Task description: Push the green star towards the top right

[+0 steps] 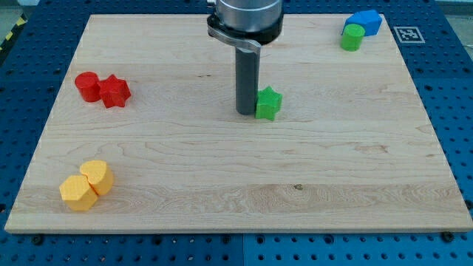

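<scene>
The green star lies a little above the middle of the wooden board. My tip stands on the board right against the star's left side, touching it. The dark rod rises from there to the arm's grey end at the view's top.
A red cylinder and a red star sit together at the left. Two yellow blocks sit at the bottom left. A green cylinder and a blue block sit at the top right corner.
</scene>
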You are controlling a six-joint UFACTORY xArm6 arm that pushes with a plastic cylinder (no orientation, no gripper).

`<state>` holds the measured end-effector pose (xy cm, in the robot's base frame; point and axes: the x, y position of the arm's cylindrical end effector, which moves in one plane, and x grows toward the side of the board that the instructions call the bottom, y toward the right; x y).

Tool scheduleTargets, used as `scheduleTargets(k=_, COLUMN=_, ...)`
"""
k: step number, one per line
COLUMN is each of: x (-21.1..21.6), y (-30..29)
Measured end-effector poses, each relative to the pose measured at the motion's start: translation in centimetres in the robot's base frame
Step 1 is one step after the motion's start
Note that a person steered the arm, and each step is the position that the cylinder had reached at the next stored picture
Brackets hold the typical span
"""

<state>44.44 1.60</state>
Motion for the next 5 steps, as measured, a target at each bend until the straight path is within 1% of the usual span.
scheduleTargets(k=2, x=0.6, y=6.3)
scheduleTargets(k=3, x=0.5, y=8.3)
scheduleTargets(k=4, x=-0.5, y=9.7)
scheduleTargets(k=5, x=-2.6, y=9.8)
